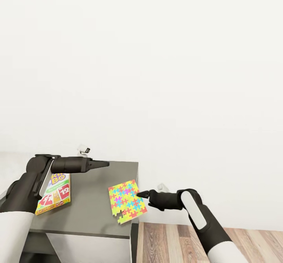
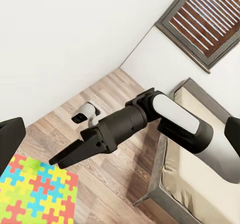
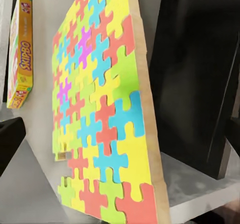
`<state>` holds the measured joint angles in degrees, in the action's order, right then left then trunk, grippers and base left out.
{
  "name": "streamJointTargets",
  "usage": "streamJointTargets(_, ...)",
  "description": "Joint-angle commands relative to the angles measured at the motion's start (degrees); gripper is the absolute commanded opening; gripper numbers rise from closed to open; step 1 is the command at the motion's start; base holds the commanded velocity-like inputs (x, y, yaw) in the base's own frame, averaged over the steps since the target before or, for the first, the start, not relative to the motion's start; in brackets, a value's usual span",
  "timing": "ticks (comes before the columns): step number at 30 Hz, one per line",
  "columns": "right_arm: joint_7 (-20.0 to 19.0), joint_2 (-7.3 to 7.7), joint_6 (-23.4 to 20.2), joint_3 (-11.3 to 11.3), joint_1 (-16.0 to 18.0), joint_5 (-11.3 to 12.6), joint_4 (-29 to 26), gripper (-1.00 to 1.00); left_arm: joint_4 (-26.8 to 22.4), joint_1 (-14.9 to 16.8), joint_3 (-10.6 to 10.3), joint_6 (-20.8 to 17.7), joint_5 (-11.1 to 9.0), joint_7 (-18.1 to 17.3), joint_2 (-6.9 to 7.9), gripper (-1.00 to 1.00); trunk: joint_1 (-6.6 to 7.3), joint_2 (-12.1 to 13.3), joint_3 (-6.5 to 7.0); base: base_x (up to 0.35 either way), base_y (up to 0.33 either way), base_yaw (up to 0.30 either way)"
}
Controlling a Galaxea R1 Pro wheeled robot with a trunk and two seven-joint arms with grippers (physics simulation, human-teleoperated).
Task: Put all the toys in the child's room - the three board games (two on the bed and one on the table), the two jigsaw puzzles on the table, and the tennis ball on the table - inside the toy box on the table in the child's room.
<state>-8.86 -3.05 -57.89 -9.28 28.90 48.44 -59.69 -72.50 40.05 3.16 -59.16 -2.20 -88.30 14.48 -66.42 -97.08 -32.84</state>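
The jigsaw puzzle (image 1: 127, 201) is lying at the surface's (image 1: 90, 216) right edge, overhanging a bit at 5 o'clock. The right hand (image 1: 140, 194) is sitting just beside it, tips looking spread wide. I'd slide 1 finger under that overhang. Left hand (image 1: 106, 163) is hovering empty, looking open, above the board game (image 1: 59, 194).

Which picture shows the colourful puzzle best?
The right wrist view: the flat yellow jigsaw puzzle with many-coloured pieces looms close, edge and pieces sharp. The head view shows it whole but small; the left wrist view catches one corner.
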Motion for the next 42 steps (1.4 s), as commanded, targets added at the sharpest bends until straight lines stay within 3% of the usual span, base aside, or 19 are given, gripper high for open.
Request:
streamJointTargets(1,-0.5,-0.21,-0.2,-0.1,0.3,-0.6,0.0,1.00,0.0,0.0,0.0,-0.6,0.0,-0.2,0.02,1.00,0.00,0.0,-0.06,0.000,0.000,0.000)
streamJointTargets(6,-0.5,-0.48,-0.2,-0.4,1.0,-0.5,0.9,1.00,0.0,0.0,0.0,-0.6,0.0,-0.2,0.02,1.00,0.00,0.0,-0.06,0.000,0.000,0.000)
streamJointTargets(20,-0.5,-0.82,-0.1,-0.5,1.2,-0.6,1.6,1.00,0.0,0.0,0.2,-0.6,0.0,-0.2,0.13,1.00,-3.07,-5.6,-2.57,0.000,0.000,0.000)
streamJointTargets(39,-0.5,-1.17,-1.6,-0.6,1.6,-0.5,2.2,1.00,0.0,0.0,0.0,-0.5,0.0,-0.2,0.04,1.00,-3.07,-5.6,-2.57,0.000,0.000,0.000)
streamJointTargets(42,-0.5,-1.78,-2.1,-0.6,1.6,-0.6,2.2,1.00,0.0,0.0,0.1,-0.5,0.0,-0.2,0.07,1.00,-3.73,-6.8,-3.11,0.000,0.000,0.000)
